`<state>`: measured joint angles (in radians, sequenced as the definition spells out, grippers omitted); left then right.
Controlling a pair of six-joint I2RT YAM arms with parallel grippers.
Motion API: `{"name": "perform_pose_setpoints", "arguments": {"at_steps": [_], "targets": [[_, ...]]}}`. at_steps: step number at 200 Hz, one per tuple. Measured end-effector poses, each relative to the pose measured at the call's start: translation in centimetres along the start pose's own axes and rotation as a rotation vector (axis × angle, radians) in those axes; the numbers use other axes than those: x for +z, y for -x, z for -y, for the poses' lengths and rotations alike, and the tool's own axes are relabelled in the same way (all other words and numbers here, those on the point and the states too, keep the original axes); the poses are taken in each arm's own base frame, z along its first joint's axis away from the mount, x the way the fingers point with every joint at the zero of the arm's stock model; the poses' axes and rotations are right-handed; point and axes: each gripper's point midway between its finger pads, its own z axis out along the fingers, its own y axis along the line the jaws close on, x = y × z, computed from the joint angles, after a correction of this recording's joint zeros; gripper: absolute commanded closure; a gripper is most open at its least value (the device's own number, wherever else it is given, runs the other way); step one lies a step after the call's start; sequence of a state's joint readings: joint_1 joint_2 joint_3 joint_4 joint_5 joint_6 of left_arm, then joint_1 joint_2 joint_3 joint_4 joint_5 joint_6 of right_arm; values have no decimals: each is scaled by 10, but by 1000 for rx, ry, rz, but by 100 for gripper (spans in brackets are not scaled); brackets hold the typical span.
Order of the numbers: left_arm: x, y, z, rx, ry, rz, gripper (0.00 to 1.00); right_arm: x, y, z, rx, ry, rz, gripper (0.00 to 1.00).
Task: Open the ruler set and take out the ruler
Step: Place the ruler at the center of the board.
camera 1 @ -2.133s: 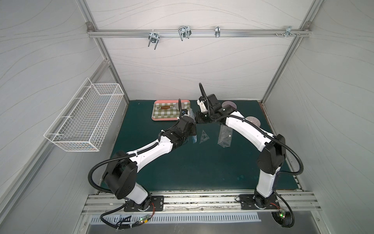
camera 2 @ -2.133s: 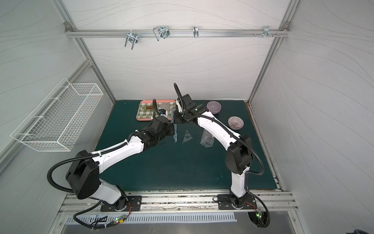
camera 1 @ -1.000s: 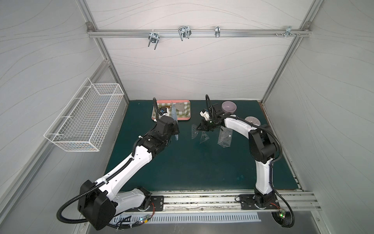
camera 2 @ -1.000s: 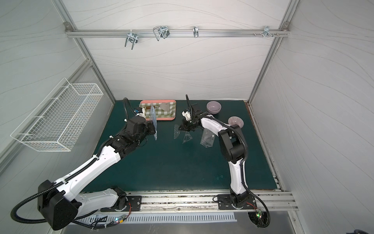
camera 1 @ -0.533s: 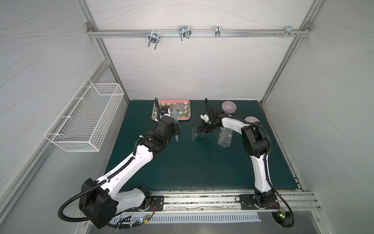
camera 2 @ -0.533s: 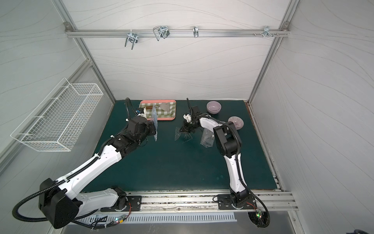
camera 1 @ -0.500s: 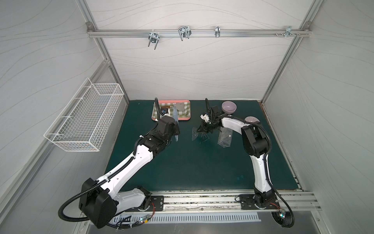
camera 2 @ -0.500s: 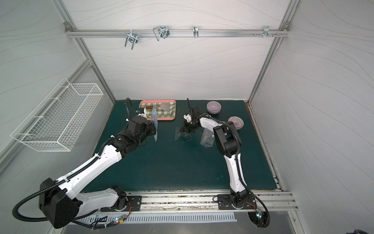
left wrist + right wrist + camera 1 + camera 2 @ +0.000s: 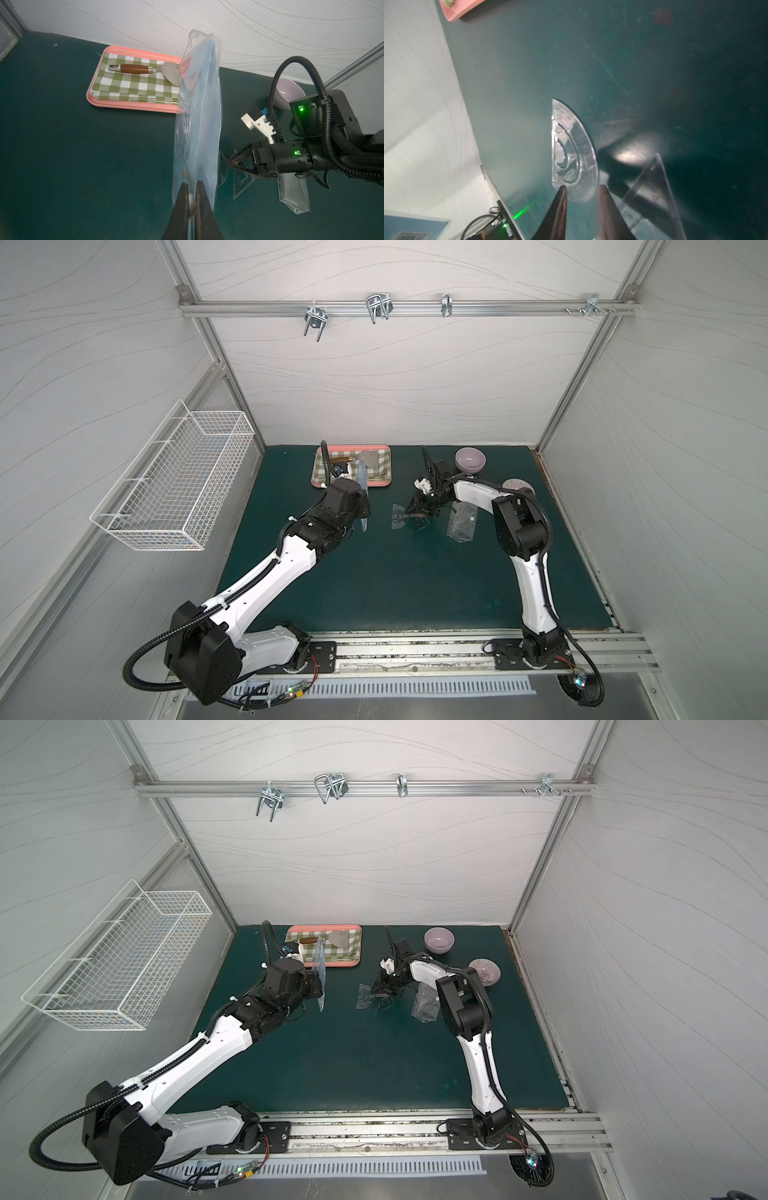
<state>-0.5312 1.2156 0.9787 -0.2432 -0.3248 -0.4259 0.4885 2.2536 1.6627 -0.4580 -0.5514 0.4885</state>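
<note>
Plastic pouch (image 9: 363,489) stands upright just left of centre in both top views, its lower edge pinched tight in your left gripper (image 9: 192,187). To its right, protractor (image 9: 400,517) and set square (image 9: 420,525) already lie on the mat (image 9: 374,572). Your right gripper (image 9: 582,188) sits slightly spread above the protractor, holding nothing. Scale marks inside the pouch suggest the ruler (image 9: 185,124) is not yet out.

At the back of the dark green tabletop (image 9: 395,580), a pink plastic tray (image 9: 133,106) holds a folded green-checked cloth (image 9: 133,85) with a wooden-handled metal spatula (image 9: 136,68) on it. A lilac bowl (image 9: 470,459) and a ribbed purple bowl (image 9: 485,970) stand apart to its right.
</note>
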Motion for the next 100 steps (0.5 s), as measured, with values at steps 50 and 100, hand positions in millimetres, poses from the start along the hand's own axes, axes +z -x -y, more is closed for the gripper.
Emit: {"name": "perform_pose_setpoints", "arguments": {"at_steps": [50, 100], "targets": [[9, -10, 3, 7, -10, -37, 100, -60, -5, -52, -111, 10, 108, 80], [13, -12, 13, -16, -56, -49, 100, -123, -22, -173, -338, 234, 240, 88]]}}
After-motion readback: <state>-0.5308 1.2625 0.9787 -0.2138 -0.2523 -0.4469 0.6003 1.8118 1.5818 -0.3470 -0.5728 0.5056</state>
